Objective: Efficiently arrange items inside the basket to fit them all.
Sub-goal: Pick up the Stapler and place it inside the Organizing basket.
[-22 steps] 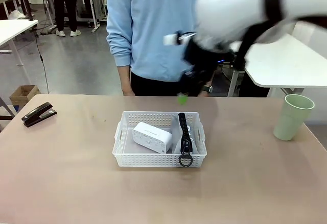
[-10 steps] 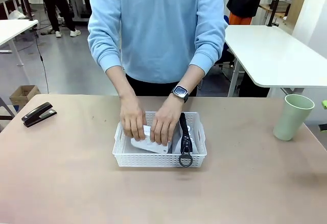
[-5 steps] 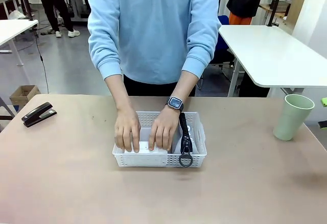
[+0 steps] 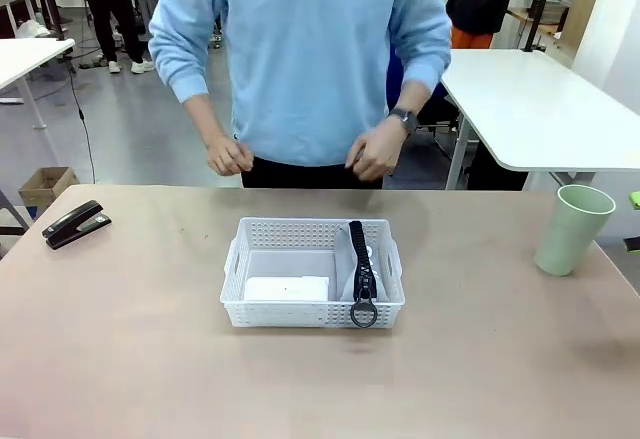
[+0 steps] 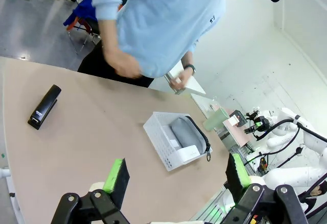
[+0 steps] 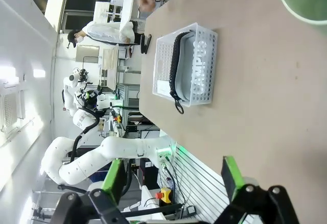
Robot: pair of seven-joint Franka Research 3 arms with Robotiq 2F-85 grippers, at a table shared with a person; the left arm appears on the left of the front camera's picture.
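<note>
At the bottom edge of each wrist view, the left gripper (image 5: pixel 176 173) and right gripper (image 6: pixel 171 175) hold nothing, jaws spread wide, both well apart from the basket (image 4: pixel 300 314), which sits mid-frame in the front view. Inside it the white box (image 4: pixel 287 288) lies flat at lower left and the grey pouch (image 4: pixel 360 264) along the right. The black stapler (image 4: pixel 76 224) at far left and the green cup (image 4: pixel 573 229) at far right stand on the worktop (image 4: pixel 150 359), so packing looks half done. Next, one of them probably needs fetching into the bare upper-left space. Beyond, the person (image 4: pixel 310 59) holds both hands clear.
</note>
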